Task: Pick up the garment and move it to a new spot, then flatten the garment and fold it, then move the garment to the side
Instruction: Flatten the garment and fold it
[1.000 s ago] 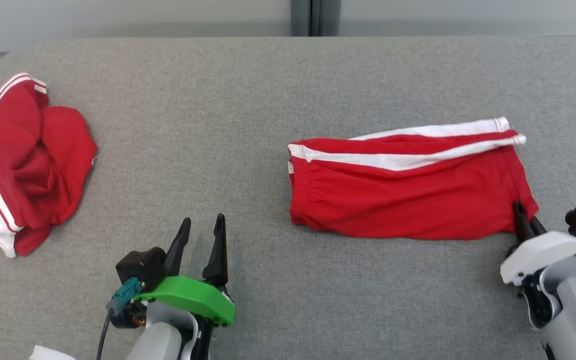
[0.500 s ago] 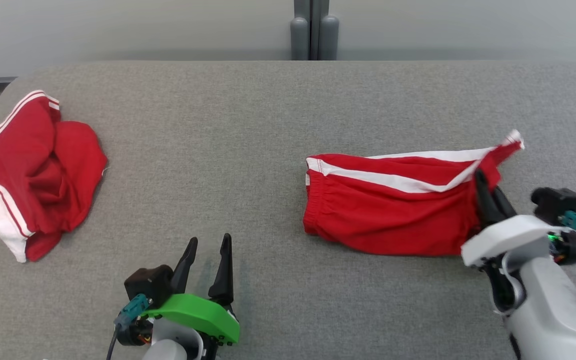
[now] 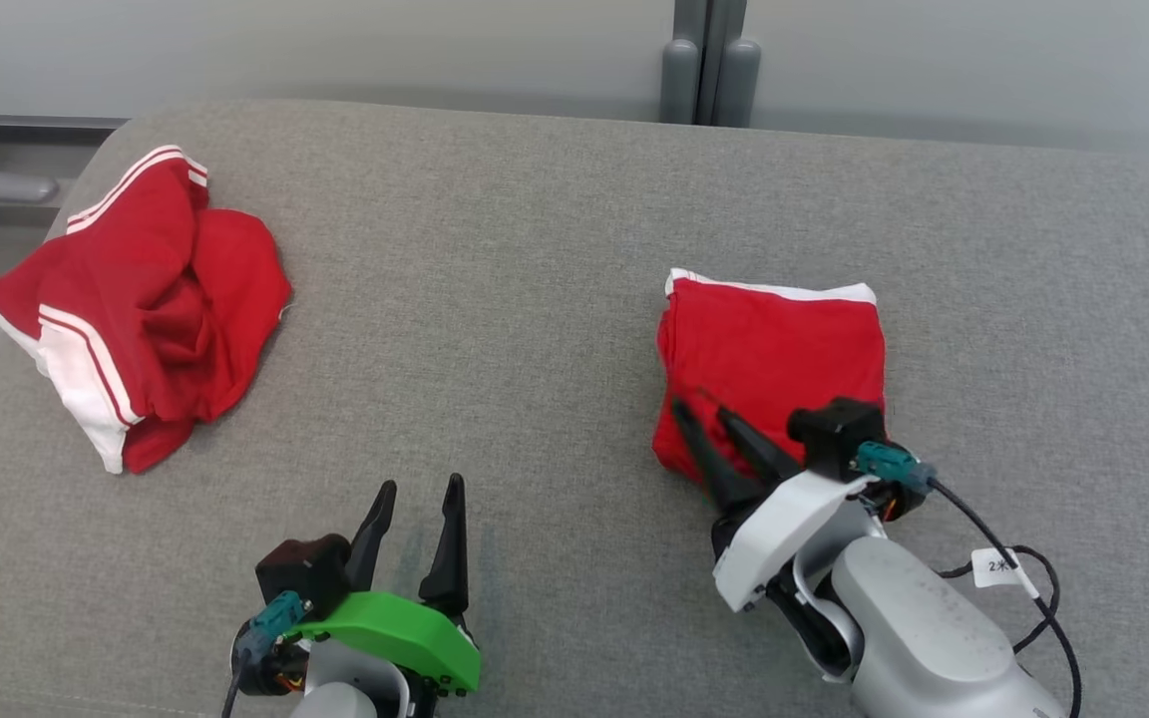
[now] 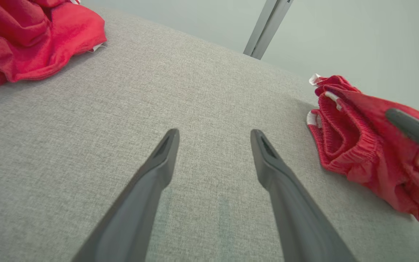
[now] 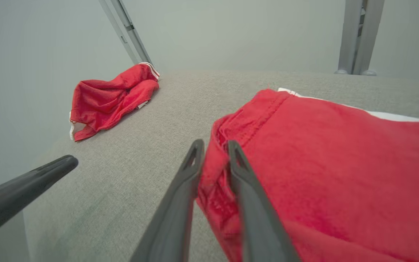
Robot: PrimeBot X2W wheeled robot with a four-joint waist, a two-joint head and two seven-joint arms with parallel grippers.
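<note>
The garment (image 3: 774,349), red shorts with white side stripes, lies folded into a rough square right of centre on the grey table (image 3: 495,299). My right gripper (image 3: 699,409) sits at its near left corner. In the right wrist view the red hem (image 5: 213,171) is caught in the narrow gap between that gripper's (image 5: 215,145) fingers. My left gripper (image 3: 420,486) stands open over bare table near the front edge, well left of the garment (image 4: 358,145). The left wrist view has its fingers (image 4: 166,153) spread wide with nothing between them.
A second red garment (image 3: 146,299) lies crumpled at the table's far left corner. Grey posts (image 3: 709,70) stand behind the back edge. A black cable with a white tag (image 3: 1003,568) trails from the right arm. Open table lies between the two garments.
My right gripper carried the garment's right end over to the left, so the long shorts are now folded in half. The head camera has shifted. My left gripper stayed open in place.
</note>
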